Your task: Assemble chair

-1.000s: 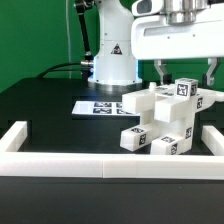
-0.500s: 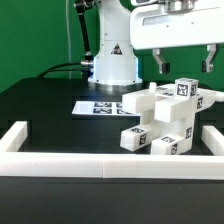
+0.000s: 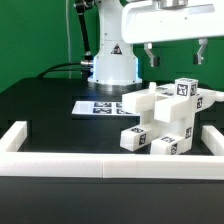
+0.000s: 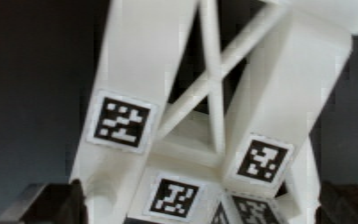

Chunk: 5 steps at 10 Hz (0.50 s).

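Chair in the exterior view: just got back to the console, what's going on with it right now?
The arm's end effector hovers open above the chair, holding nothing and clear of it. The chair's white tagged parts stand joined in one cluster on the black table, inside the white border rail, to the exterior view's right of the marker board. The wrist view looks onto its tagged pieces. Whether every part is fitted I cannot tell.

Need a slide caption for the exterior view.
Open gripper hovers clear above the tagged white chair on the black table, marker board nearby.
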Available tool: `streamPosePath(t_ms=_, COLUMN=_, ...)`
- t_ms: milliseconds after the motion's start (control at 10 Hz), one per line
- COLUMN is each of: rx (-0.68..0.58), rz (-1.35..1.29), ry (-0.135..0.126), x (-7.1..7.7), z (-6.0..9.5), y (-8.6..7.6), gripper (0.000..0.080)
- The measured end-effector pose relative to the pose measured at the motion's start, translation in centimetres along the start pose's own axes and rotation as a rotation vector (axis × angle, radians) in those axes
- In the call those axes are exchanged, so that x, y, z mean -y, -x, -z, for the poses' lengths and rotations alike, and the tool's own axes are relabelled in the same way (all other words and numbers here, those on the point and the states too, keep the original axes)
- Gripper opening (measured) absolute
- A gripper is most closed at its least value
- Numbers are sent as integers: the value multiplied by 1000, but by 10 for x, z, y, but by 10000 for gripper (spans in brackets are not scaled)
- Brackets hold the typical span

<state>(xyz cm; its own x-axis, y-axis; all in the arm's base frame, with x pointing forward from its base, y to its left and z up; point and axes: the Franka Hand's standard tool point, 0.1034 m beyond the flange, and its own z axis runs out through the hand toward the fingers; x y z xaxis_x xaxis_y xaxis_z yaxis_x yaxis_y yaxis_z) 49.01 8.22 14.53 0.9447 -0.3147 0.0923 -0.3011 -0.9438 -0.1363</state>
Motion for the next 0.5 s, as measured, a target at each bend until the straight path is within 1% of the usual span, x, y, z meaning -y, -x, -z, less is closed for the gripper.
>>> streamPosePath(t_ms=100, rx=6, rz=77, ry=0, x=-2, z=2, y=0, gripper=649)
streamPosePath(t_ms=500, rx=11, rz=47, ry=2, x=-2, z=-1, y=2, gripper=649)
